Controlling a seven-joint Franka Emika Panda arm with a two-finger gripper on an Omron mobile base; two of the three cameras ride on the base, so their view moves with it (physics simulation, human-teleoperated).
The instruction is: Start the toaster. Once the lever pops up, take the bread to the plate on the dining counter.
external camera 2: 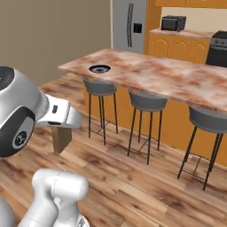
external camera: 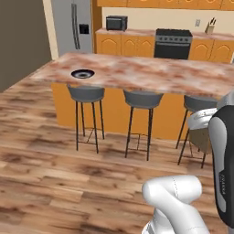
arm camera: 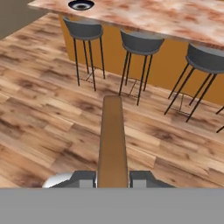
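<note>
My gripper (arm camera: 113,178) is shut on the bread (arm camera: 113,140), a tan-brown slice seen edge-on that sticks out ahead of the fingers. From the right base view the bread (external camera 2: 61,137) hangs below the gripper (external camera 2: 62,126), well above the wooden floor. It also shows under the gripper (external camera: 201,127) as the bread (external camera: 199,138) in the left base view. The plate (external camera: 82,73), dark-rimmed with a white centre, lies near the left end of the dining counter (external camera: 151,73), far ahead of my hand. The plate (external camera 2: 99,68) and plate (arm camera: 81,5) carry nothing. The toaster is out of view.
At least four grey bar stools (external camera: 86,93) (external camera: 143,98) (external camera: 199,103) stand along the counter's near side, between me and the plate. Behind the island are orange cabinets, a black oven (external camera: 173,43), a microwave (external camera: 116,23) and a steel fridge (external camera: 73,25). Open wooden floor lies in front.
</note>
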